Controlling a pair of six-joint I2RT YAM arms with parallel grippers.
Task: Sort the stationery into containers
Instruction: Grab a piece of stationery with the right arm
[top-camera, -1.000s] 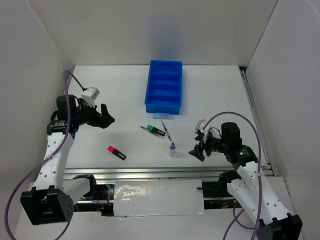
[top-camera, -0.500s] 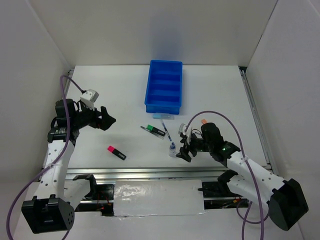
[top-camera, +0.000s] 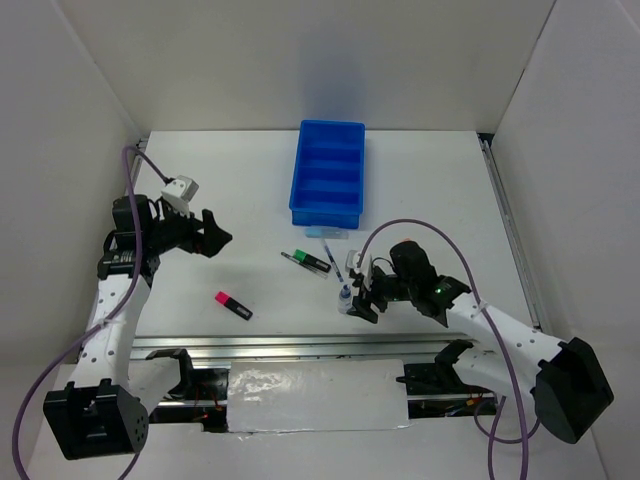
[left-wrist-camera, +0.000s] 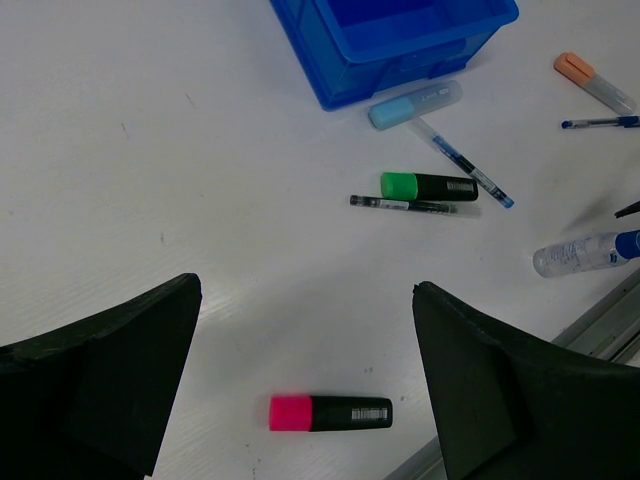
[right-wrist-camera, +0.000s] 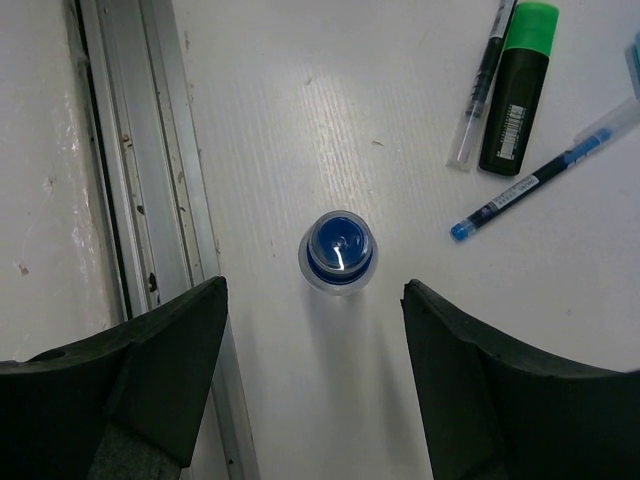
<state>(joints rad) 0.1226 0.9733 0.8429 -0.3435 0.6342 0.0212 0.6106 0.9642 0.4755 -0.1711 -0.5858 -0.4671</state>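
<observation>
Both jaws wide; left gripper (left-wrist-camera: 305, 290) hovering. Right gripper (right-wrist-camera: 313, 298) just right of upright bottle (right-wrist-camera: 340, 250): move left, centre, pinch body gently.

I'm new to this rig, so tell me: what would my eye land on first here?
The bright blue tray stands out at the far centre. Nearer, the open right gripper hangs just right of a small blue-capped bottle standing upright, and a pink highlighter lies alone toward the left.

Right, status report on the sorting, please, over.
Left gripper open, holding nothing. Right gripper open, just right of upright bottle. Tray empty. Nothing blocking the bottle.
</observation>
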